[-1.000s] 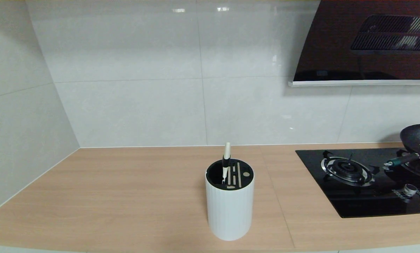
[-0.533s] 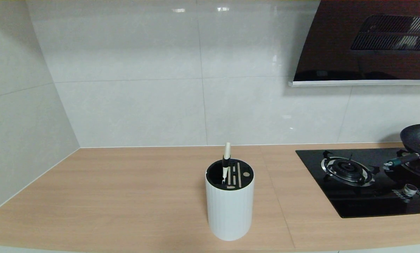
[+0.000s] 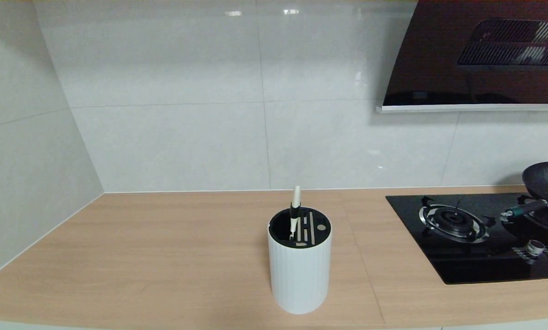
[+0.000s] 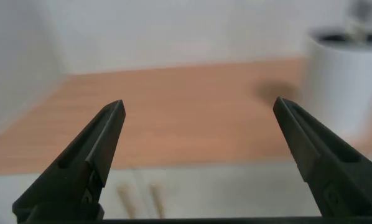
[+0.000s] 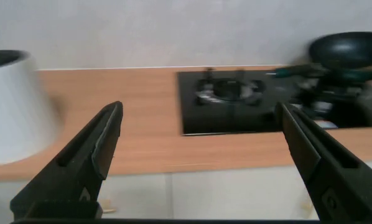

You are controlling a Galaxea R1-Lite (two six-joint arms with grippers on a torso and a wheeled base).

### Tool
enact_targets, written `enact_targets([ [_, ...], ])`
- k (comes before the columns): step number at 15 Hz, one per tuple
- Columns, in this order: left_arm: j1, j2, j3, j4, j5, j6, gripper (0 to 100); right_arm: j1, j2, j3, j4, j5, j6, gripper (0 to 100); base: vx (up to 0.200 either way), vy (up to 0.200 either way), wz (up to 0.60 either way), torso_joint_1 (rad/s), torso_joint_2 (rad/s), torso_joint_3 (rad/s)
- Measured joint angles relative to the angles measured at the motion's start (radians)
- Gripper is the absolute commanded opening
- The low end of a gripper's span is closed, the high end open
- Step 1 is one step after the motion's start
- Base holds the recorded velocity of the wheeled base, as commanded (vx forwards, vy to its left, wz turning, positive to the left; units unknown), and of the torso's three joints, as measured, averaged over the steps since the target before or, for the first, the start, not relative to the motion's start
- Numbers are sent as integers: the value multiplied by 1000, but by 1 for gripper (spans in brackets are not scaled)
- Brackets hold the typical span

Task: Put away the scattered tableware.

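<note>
A white ribbed cylindrical holder (image 3: 300, 270) with a black slotted top stands near the front edge of the wooden counter (image 3: 173, 256). One utensil with a cream and black handle (image 3: 295, 206) stands upright in it. My left gripper (image 4: 198, 112) is open with nothing between its fingers, held off the counter's front edge, the holder (image 4: 344, 74) to one side ahead of it. My right gripper (image 5: 199, 115) is open too and holds nothing, also in front of the counter edge, with the holder (image 5: 15, 106) at one side and the stove (image 5: 248, 106) beyond.
A black gas stove (image 3: 480, 233) fills the counter's right end, with a dark wok (image 3: 546, 183) on its far burner. A range hood (image 3: 480, 59) hangs above it. Tiled walls close the back and left. White cabinet fronts (image 4: 192, 193) lie below the counter edge.
</note>
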Motion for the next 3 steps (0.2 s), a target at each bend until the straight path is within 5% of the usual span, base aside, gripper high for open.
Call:
enact_targets([
  [3,-2,-1,2,-1,0,-31,100,1,0,0,-10,16,-1,100,0,0,0,0,0,0],
])
